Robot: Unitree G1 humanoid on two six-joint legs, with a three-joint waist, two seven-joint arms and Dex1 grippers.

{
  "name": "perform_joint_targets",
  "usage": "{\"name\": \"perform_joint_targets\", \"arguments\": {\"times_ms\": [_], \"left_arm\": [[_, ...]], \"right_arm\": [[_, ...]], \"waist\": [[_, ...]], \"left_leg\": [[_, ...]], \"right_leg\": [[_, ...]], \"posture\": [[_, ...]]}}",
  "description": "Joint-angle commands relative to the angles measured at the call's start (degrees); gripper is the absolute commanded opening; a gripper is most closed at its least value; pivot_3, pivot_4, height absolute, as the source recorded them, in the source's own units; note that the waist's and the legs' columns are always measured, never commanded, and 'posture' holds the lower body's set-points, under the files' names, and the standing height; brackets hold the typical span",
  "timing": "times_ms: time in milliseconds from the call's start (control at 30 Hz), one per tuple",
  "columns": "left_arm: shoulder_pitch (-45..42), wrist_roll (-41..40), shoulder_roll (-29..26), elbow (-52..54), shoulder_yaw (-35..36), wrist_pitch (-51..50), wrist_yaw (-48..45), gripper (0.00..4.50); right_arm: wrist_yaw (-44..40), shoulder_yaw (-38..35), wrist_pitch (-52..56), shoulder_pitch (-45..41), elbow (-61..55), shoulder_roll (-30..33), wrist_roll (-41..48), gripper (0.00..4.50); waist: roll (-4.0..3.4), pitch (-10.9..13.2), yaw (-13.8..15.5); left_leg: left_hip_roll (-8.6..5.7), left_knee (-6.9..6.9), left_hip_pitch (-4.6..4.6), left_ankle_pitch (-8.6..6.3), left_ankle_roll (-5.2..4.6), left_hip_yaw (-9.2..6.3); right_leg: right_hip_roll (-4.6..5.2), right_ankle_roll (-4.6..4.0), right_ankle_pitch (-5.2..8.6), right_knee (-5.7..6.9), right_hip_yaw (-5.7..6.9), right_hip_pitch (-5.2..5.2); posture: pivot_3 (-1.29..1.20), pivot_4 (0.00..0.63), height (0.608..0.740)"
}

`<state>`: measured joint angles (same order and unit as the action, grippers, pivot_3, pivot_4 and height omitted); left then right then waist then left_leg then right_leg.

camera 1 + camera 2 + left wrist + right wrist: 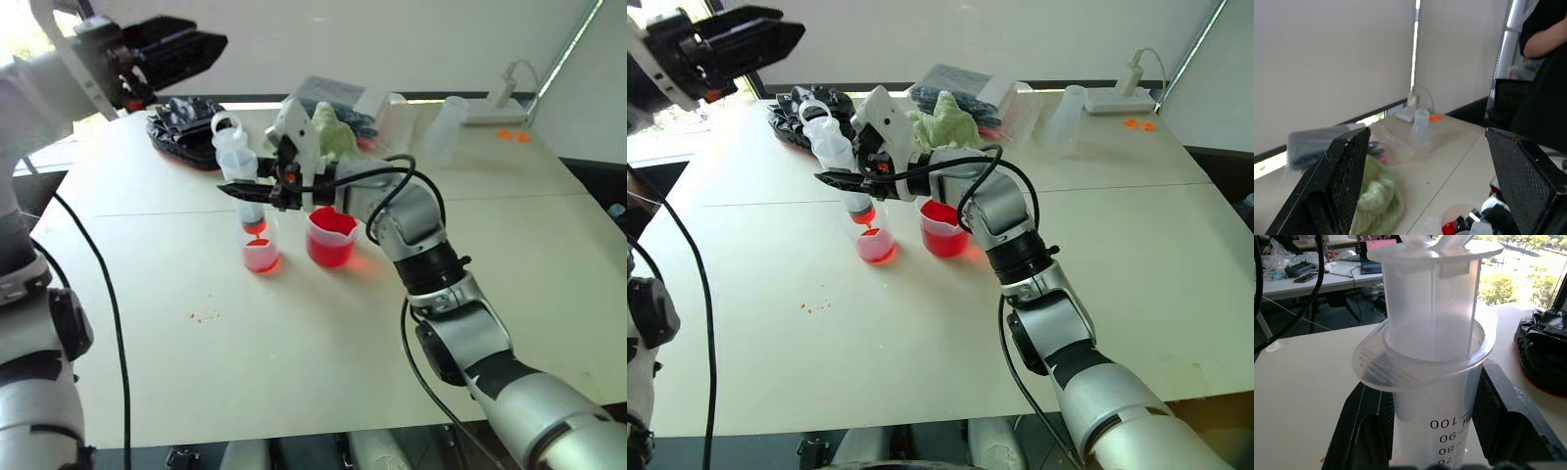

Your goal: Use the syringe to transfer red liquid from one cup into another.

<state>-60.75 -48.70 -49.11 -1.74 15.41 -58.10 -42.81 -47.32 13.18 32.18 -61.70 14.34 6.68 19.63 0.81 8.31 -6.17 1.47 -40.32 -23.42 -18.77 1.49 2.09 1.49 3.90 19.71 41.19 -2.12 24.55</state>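
Observation:
My right gripper [257,193] is shut on the barrel of the syringe [238,157], a big clear tube with a white plunger and ring loop on top. It stands nearly upright, and its red-orange tip hangs just above the small clear cup [262,251], which holds a little red liquid [261,261]. Right beside that cup stands the larger spouted beaker [330,238], about half full of red liquid. In the right wrist view the syringe [1435,333] sits between the two black fingers [1367,426]. My left gripper [174,49] is raised high at the back left, open and empty.
At the back of the white table [294,372] lie a black bag [186,132], a green cloth [335,135], a plastic bag with dark contents [343,98], a clear flask [446,127] and a white charger [495,106]. Orange specks [204,315] dot the table. A person [1547,73] stands beyond it.

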Motion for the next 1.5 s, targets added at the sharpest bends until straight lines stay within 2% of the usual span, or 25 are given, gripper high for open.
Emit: {"name": "perform_joint_targets", "arguments": {"times_ms": [33,300,400,433,767,1267,1333,1500], "left_arm": [[0.16,-0.77,-3.76,2.35,0.28,-2.28,-2.64,3.91],[3.91,-3.12,-8.92,6.15,1.86,-5.46,-6.5,3.91],[4.76,-3.96,-9.85,7.19,2.8,-6.4,-6.35,3.12],[5.12,-3.83,-10.26,7.55,2.85,-6.6,-5.93,2.72],[10.95,-6.29,-15.26,12.15,4.13,-12.43,-5.62,2.72],[11.65,-1.71,-10.55,11.77,-1.07,-7.32,-3.04,2.72],[11.63,-0.85,-9.99,11.6,-1.79,-6.63,-2.88,2.18],[10.72,0.97,-8.27,10.75,-3.15,-5.53,-2.09,2.18]], "right_arm": [[-0.38,-0.8,-1.38,-0.34,-0.14,-0.76,-0.24,1.68],[-0.97,-1.1,-2.65,-0.57,2.08,-1.21,-1.26,1.68],[-1.19,-1.13,-3.14,-0.69,2.89,-1.39,-1.55,1.68],[-1.24,-1.14,-3.33,-0.77,3.21,-1.46,-1.64,1.68],[-1.43,-1.5,-4.42,-1.37,4.96,-1.95,-2.0,1.68],[-1.19,-1.95,-3.22,-1.02,2.9,-2.15,-1.85,1.68],[-1.1,-1.99,-2.99,-0.9,2.54,-2.11,-1.8,1.68],[-0.74,-2.01,-2.55,-0.65,1.78,-2.15,-1.68,1.68]], "waist": [[0.0,0.0,0.06],[-0.01,0.0,-0.17],[-0.01,0.0,-0.09],[-0.01,0.0,-0.06],[-0.01,0.01,-0.02],[-0.01,0.01,0.32],[-0.01,0.01,0.31],[-0.01,0.01,0.34]], "left_leg": [[-0.01,0.0,0.0,0.0,0.0,0.0],[-0.01,0.05,0.0,0.01,0.02,-0.03],[-0.02,0.05,0.0,0.01,0.02,-0.04],[-0.02,0.05,0.0,0.01,0.02,-0.04],[-0.01,0.06,0.0,0.01,0.02,-0.04],[-0.04,0.06,0.0,0.01,0.02,-0.04],[-0.04,0.06,0.0,0.01,0.02,-0.04],[-0.04,0.06,0.0,0.01,0.02,-0.04]], "right_leg": [[0.0,0.0,0.0,0.0,0.0,0.0],[0.0,0.0,0.0,-0.03,0.0,-0.01],[0.0,0.0,0.0,-0.02,0.0,-0.01],[0.0,0.0,0.0,-0.02,0.0,-0.01],[0.0,0.0,0.0,-0.03,0.0,-0.01],[0.01,0.0,0.0,-0.03,-0.01,-0.03],[0.01,0.0,0.0,-0.03,-0.01,-0.03],[0.01,0.0,0.0,-0.03,-0.01,-0.03]], "posture": [[0.0,0.15,0.74],[0.0,0.15,0.74],[0.0,0.15,0.74],[0.0,0.15,0.74],[0.0,0.15,0.74],[0.0,0.15,0.74],[0.0,0.15,0.74],[0.0,0.15,0.74]]}}
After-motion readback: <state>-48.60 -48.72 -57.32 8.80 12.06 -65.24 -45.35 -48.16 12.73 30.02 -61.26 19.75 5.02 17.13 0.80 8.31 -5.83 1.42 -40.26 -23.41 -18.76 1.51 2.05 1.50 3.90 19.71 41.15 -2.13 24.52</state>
